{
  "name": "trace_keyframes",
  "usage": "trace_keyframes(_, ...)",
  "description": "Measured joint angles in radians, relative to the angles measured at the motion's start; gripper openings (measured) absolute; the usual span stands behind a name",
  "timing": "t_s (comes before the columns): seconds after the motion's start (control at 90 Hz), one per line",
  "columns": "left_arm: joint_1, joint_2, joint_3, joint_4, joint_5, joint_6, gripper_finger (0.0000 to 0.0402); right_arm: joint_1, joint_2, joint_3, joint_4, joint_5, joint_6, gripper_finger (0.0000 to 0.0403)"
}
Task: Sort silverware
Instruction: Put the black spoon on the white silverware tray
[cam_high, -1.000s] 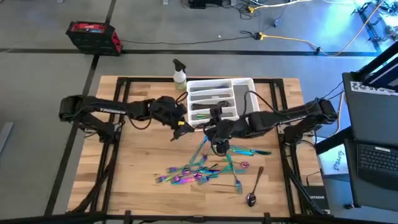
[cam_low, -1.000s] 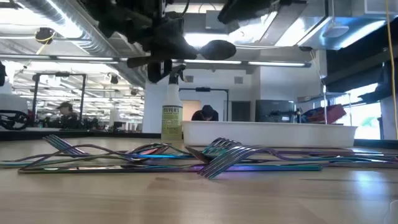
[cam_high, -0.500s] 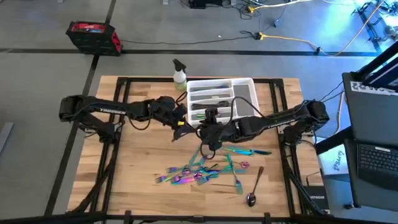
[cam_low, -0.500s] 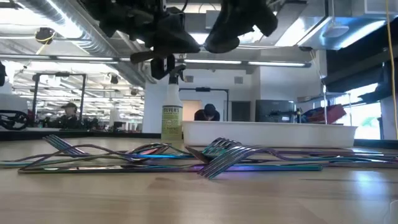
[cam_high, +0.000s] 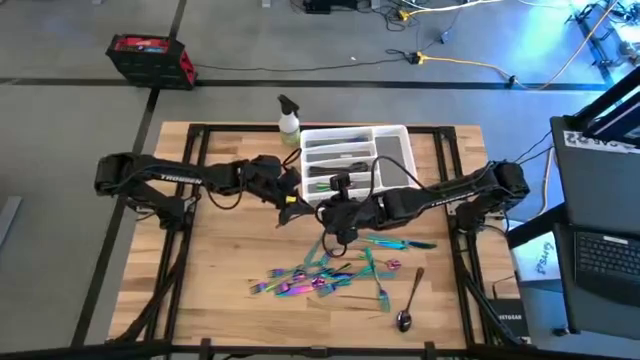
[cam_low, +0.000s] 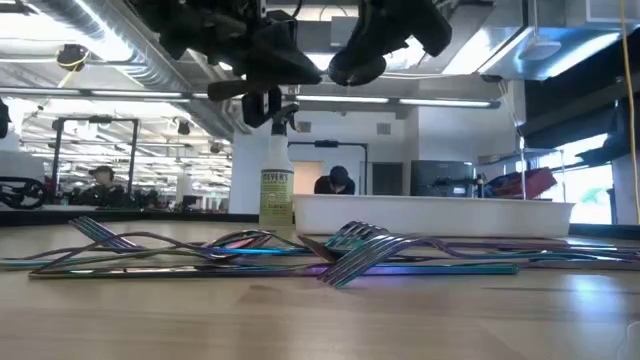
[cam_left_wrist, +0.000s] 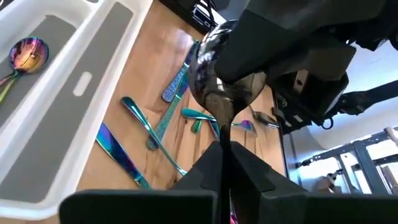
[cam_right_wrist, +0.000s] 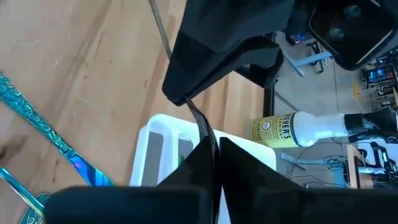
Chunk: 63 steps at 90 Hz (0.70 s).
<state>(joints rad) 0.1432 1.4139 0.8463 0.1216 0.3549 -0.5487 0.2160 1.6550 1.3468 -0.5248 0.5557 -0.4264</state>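
My two arms are showing matte black all over, jointed in chunky segments. White lettering is running along my left one, and thin black cables are looping beside my right arm.

A white compartmented tray is seen at upper centre of the wooden table, with a spray bottle just left. A red case is seen upper left.

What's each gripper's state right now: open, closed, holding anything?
Left gripper: closed on the handle of a spoon.
Right gripper: closed on a spoon's bowl, apparently the same spoon.
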Motion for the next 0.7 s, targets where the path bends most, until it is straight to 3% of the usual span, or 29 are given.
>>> trace_keyframes(0.178,0.000,0.000,0.000,0.019,-0.071,-0.039,0.0017,0.000,0.000,0.000,-0.016,0.023,0.045,0.0001)
trace_keyframes(0.433,0.002,-0.001,0.000,0.034,-0.107,-0.027,0.0091,0.000,0.000,0.000,-0.053,0.021,0.089,0.0000)
trace_keyframes(0.7,0.057,-0.101,0.000,0.045,-0.189,0.058,0.0153,-0.078,-0.030,0.000,-0.232,-0.067,0.193,0.0000)
